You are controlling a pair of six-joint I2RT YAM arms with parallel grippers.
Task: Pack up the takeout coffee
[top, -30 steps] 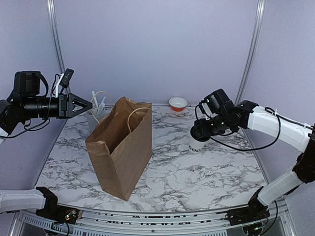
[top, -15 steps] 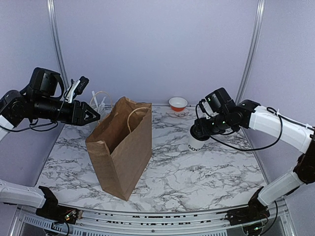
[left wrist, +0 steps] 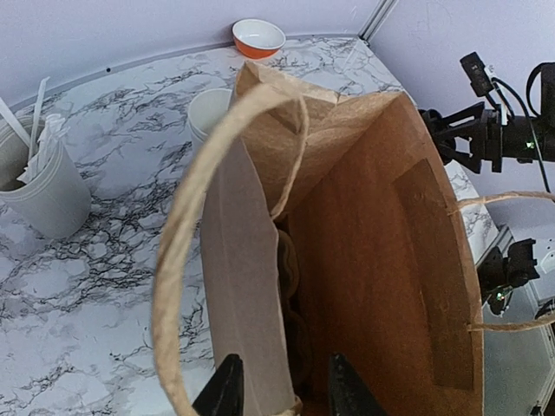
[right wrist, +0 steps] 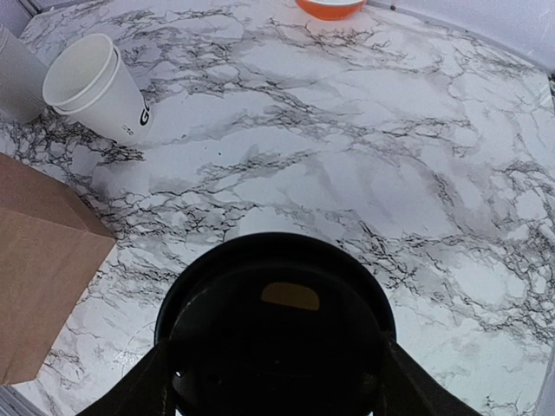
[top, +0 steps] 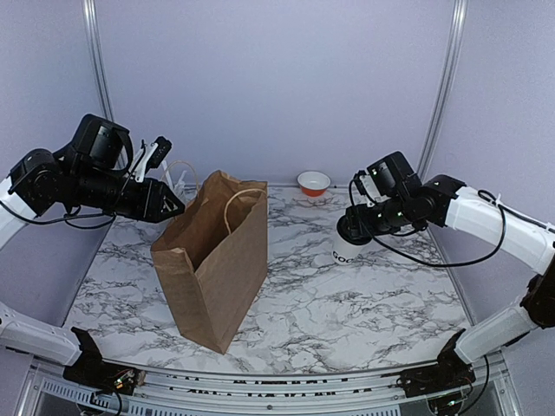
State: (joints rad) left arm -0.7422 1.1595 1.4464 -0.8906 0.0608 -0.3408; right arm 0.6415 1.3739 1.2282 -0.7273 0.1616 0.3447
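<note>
A white utensil holder (left wrist: 43,191) stands far left on the marble counter (top: 347,321). Lidless white cups (left wrist: 208,113) stand just behind the brown paper bag (top: 217,260). The left jaws stand apart astride the bag's open rim, one paper wall in the gap between them. An orange bowl (top: 313,181) sits at the back. Right of the upright bag and well apart from it, the takeout coffee (top: 345,249) is clamped by its black lid (right wrist: 277,329) in the right jaws. Whether its base touches the counter cannot be told.

Bag (top: 217,260) matt brown paper, creased; table (top: 347,303) smooth, marbled; takeout coffee (right wrist: 276,347) lid black plastic, faint sheen.
</note>
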